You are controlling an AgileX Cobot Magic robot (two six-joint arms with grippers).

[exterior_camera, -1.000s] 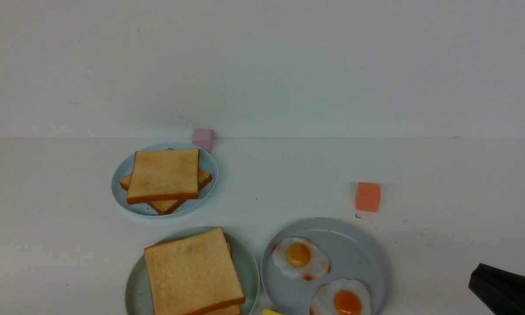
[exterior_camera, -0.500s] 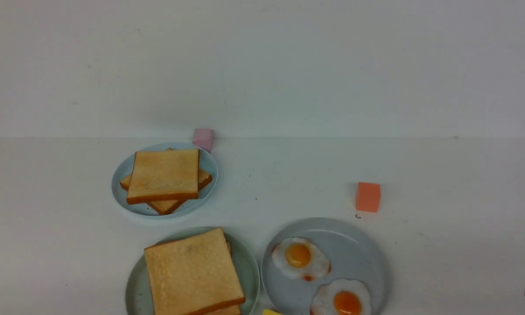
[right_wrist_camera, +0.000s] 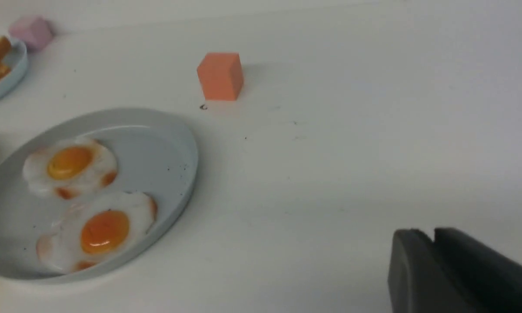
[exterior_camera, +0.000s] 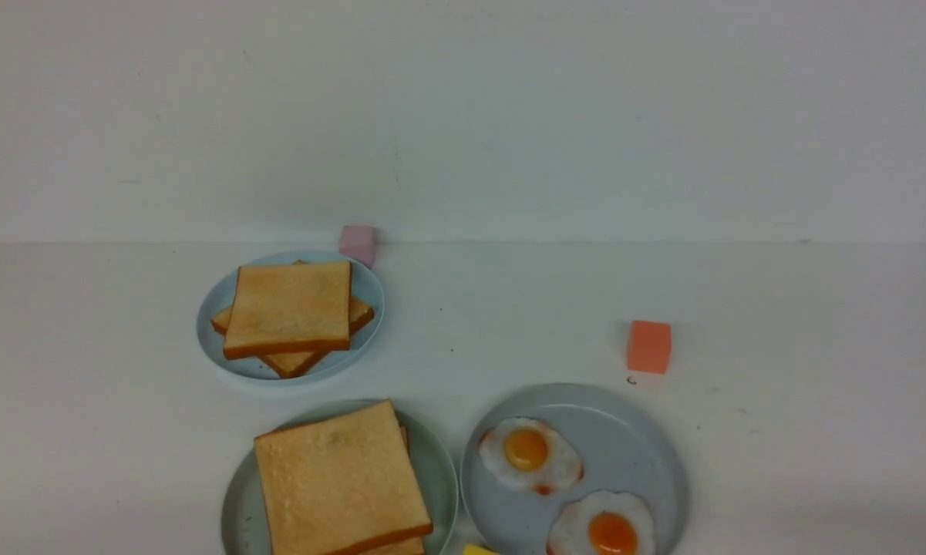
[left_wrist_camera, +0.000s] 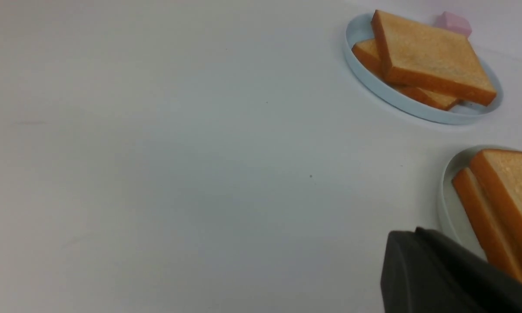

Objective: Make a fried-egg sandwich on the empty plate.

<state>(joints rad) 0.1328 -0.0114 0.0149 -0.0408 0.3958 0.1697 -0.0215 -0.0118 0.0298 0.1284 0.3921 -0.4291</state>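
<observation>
Left gripper (left_wrist_camera: 417,234): I see fingers pressed together, empty, low beside the mint plate (exterior_camera: 439,470).
Right gripper (right_wrist_camera: 430,237): fingers together, empty, over bare table (right_wrist_camera: 330,165).
Sandwich (exterior_camera: 339,478): on mint plate.

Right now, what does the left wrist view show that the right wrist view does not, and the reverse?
Only the left wrist: the left gripper, shut, and the sandwich on the mint plate.
Only the right wrist: the right gripper, two eggs on the grey plate, the orange cube.
Both: the toast pile's blue plate and the pink cube.
</observation>
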